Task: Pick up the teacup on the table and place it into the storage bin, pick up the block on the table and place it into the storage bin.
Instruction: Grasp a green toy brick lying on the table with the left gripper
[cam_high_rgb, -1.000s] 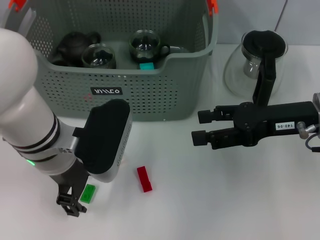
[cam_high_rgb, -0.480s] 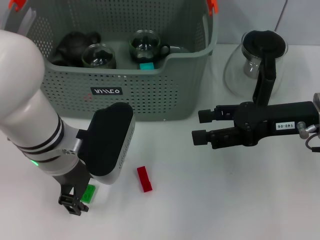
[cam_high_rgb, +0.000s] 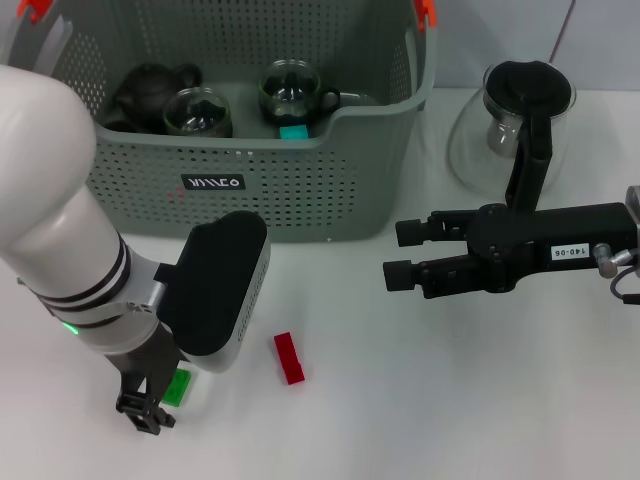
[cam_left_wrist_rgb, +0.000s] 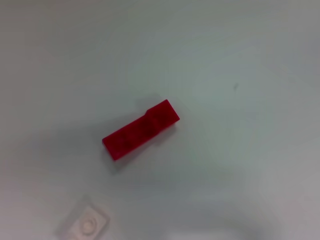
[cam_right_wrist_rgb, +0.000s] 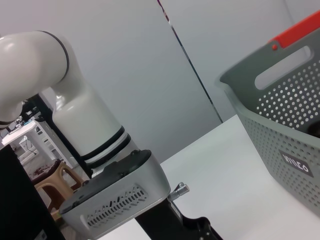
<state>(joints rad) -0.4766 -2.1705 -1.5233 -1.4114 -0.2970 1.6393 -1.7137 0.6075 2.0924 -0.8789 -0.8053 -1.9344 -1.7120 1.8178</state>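
While the left gripper (cam_high_rgb: 145, 408) is low at the near edge of the table (cam_high_rgb: 450, 400), right by a green block (cam_high_rgb: 178, 386), I can't tell if its fingers have closed on it. A red block (cam_high_rgb: 289, 358) lies loose just beside, so blocks remain. The right gripper (cam_high_rgb: 400, 252) hovers mid-table, fingers parted and empty. Further back, the storage bin (cam_high_rgb: 300, 190) already holds glass teacups (cam_high_rgb: 290, 90), a dark teapot and a teal block, so the cup part looks done.

Left arm bent low, left gripper (cam_high_rgb: 146, 412) pointing down at table (cam_high_rgb: 420, 400), right arm level above table, right gripper (cam_high_rgb: 398, 252) fingers parted, empty.
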